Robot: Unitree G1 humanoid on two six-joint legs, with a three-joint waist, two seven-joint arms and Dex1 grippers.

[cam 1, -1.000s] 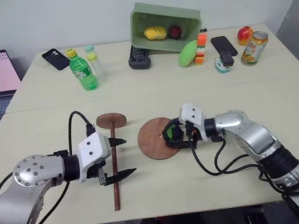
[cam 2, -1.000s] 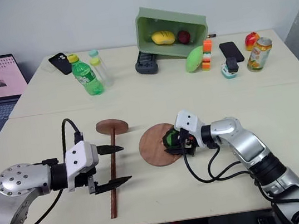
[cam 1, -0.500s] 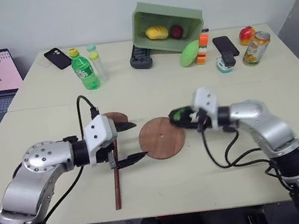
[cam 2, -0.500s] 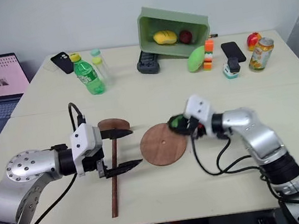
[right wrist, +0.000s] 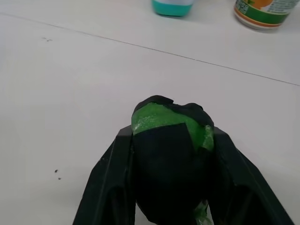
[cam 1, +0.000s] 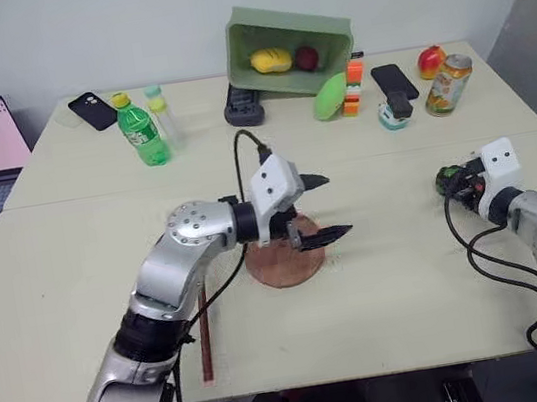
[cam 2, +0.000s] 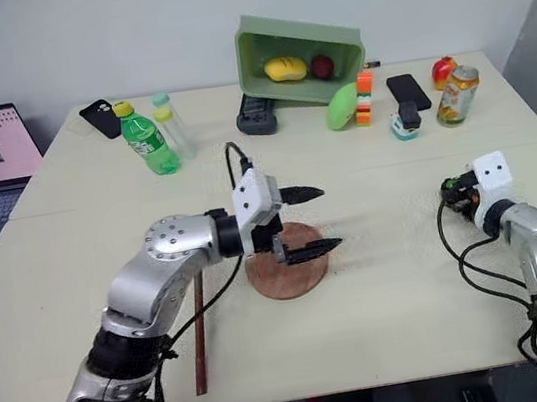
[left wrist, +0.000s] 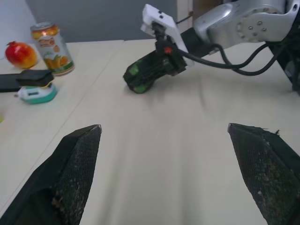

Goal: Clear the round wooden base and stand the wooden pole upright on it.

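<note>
Left pincer [cam 1: 314,210] over round wooden base [cam 1: 286,263], blocking access

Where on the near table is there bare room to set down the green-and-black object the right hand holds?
Bare stretch lies between the round wooden base and the right hand, which grips the green-and-black object. The near-left corner beyond the wooden pole is bare too. The far table around the green bin is crowded.

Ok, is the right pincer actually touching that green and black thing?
Touching. The right wrist view shows the right pincer with both fingers pressed against the sides of the green and black thing, no gap on either side.
</note>
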